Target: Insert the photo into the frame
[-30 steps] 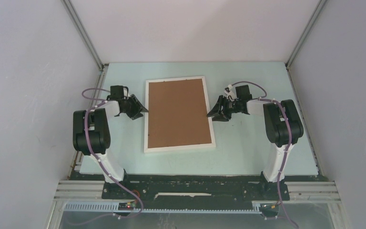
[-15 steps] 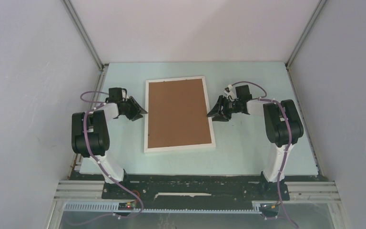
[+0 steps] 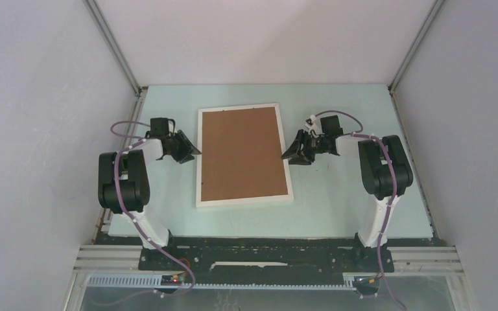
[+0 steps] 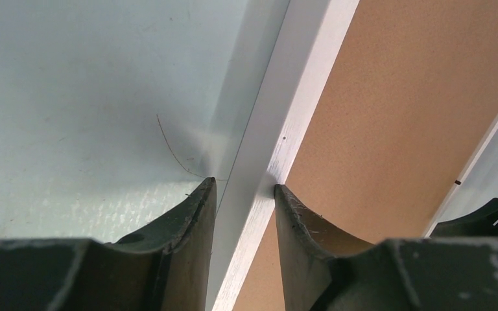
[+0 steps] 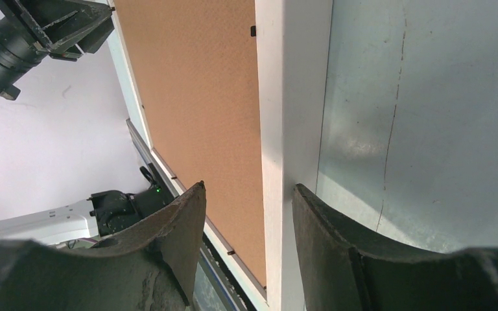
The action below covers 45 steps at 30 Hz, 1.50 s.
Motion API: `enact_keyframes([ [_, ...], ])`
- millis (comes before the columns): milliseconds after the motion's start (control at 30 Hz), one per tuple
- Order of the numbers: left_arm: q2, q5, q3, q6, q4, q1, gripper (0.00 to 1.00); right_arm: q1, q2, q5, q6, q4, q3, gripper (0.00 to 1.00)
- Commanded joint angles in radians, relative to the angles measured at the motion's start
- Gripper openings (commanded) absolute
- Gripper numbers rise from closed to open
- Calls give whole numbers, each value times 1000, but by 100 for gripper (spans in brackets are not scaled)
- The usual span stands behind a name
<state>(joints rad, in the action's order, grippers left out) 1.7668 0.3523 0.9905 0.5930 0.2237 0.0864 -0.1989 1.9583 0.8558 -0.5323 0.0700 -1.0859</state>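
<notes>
Mid-bench, a bit toward the far edge: frame [image 3: 243, 200] lies flat, back side up, long rails running near-to-far. Brown backing board [image 3: 242, 152] sits inside the rails and covers the whole opening.

Photo: not visible in any view. My read is that it's already under the board, but the pictures can't confirm it.

Left fingers [image 4: 194, 214]: at the frame's left long rail, partly closed. Wrist view shows one tip against the rail's outer side and the other at the seam where the rail meets the board. Looks like a pinch on the rail.

Right fingers [image 5: 181, 227]: at the right long rail, parted wider than the rail. One tip is over the board, the other over the rail's outer part. There's a clear gap on the board side, so nothing is held.

Status, as a judgement:
- Board seated in the frame: looks done.
- Photo loaded: probable, unverified.
- Retaining: a small dark clip [image 5: 253, 30] shows on the rail's inner edge, too small to tell whether it's turned over the board.
- Left to do: secure the clips if they're loose, then probably lift or flip the frame by both rails to check the print through the pane.

Bench [image 3: 337, 201] shows nothing else in play.
</notes>
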Motion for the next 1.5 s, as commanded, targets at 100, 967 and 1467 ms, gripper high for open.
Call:
enact_keyframes([
  [100,28,-58,59,-52,62,-31,39,-21,-6,44,8,6,-21,59],
  [967,161,-284,345,-202,384,-240,44,-31,-6,52,-12,-21,-22,59],
  [1467,219,-209,340,-224,372,-303,42,-31,-15,55,-13,-21,-21,59],
])
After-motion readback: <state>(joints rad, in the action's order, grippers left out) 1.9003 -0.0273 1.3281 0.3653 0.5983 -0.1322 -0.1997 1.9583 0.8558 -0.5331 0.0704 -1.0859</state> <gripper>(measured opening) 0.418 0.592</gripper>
